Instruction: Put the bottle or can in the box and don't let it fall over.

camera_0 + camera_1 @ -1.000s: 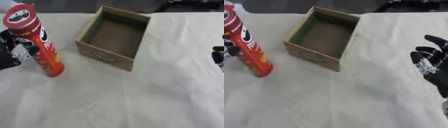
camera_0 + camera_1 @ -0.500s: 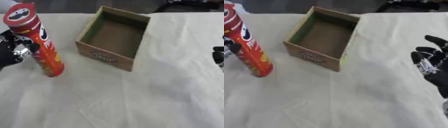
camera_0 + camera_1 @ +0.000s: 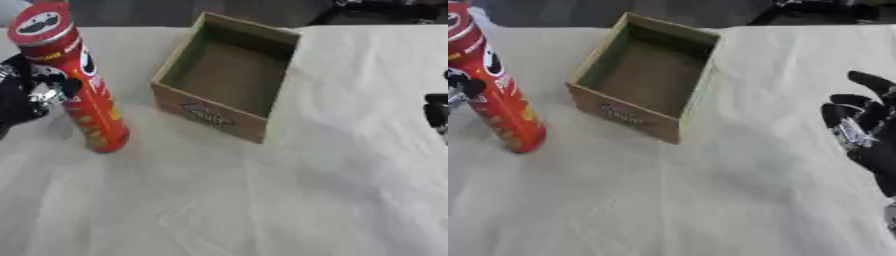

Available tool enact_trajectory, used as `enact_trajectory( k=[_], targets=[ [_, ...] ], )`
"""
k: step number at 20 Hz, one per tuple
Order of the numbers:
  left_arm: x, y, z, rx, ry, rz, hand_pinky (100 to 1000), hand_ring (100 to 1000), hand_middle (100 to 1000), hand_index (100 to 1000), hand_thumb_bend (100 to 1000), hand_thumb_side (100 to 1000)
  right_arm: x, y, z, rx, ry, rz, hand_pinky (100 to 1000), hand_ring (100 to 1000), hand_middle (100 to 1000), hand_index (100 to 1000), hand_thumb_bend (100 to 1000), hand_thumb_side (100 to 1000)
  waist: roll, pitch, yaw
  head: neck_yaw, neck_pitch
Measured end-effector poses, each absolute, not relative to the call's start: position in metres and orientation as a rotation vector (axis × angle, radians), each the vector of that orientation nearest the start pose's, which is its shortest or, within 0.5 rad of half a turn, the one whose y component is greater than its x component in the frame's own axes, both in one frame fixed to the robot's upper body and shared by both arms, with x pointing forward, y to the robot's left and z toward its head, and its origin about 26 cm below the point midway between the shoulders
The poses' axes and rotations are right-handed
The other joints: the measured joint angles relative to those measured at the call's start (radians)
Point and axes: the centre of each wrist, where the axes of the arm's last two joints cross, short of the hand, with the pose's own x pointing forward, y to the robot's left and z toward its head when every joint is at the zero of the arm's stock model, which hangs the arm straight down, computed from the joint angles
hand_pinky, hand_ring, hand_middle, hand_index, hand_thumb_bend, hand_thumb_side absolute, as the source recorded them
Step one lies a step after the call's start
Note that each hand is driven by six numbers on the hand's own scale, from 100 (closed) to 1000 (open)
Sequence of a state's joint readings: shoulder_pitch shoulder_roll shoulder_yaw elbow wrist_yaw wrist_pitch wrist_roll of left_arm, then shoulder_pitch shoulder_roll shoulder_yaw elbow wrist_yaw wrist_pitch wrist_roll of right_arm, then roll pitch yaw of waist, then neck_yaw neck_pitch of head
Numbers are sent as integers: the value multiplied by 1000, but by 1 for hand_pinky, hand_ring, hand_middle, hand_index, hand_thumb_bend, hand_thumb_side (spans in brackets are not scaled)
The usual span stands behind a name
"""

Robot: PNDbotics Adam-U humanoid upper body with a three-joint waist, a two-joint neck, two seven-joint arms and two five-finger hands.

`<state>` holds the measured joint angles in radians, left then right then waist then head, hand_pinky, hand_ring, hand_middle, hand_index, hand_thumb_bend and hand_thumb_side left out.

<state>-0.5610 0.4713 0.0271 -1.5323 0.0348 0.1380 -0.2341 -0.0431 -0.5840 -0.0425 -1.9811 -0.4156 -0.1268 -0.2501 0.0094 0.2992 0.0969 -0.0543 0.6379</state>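
Observation:
A tall red crisp can (image 3: 83, 95) with a red lid stands upright on the white cloth at the left. My left hand (image 3: 24, 97) is on its left side, dark fingers (image 3: 63, 86) curled across the can's front at mid height. The open cardboard box (image 3: 229, 80) sits just right of the can, empty, its green-lined inside facing up. My right hand (image 3: 866, 127) hovers open at the right edge, fingers up, well away from the box.
A white cloth (image 3: 262, 200) covers the whole table, with a wide bare stretch in front of the box and can. Dark equipment (image 3: 376, 10) lies beyond the far edge at the upper right.
My left hand's fingers have shifted slightly beside the can. The can, the box and the right hand have hardly moved.

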Motion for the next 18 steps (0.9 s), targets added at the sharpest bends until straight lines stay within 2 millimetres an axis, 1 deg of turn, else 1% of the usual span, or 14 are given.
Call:
enact_trajectory(
  k=[2,9,14,18],
  targets=[
    [387,308,203,180,-1872,-573,1000,1000,780,839,585,363,268,-332,161,-132,-2133,30,751,716,841,775,403,179,0,0,0,0,0],
    [388,305,205,208,-1865,-600,1000,1000,767,839,615,356,268,-332,161,-130,-2131,29,751,717,841,775,395,181,1,0,0,0,0],
    [389,301,207,241,-1852,-618,1000,1000,752,826,612,375,268,-332,161,-129,-2130,29,750,716,841,774,390,182,0,0,-1,0,0],
    [391,297,206,230,-1850,-615,1000,1000,743,812,609,375,268,-332,161,-127,-2128,30,749,715,840,773,382,183,0,0,-2,0,0]
  ],
)
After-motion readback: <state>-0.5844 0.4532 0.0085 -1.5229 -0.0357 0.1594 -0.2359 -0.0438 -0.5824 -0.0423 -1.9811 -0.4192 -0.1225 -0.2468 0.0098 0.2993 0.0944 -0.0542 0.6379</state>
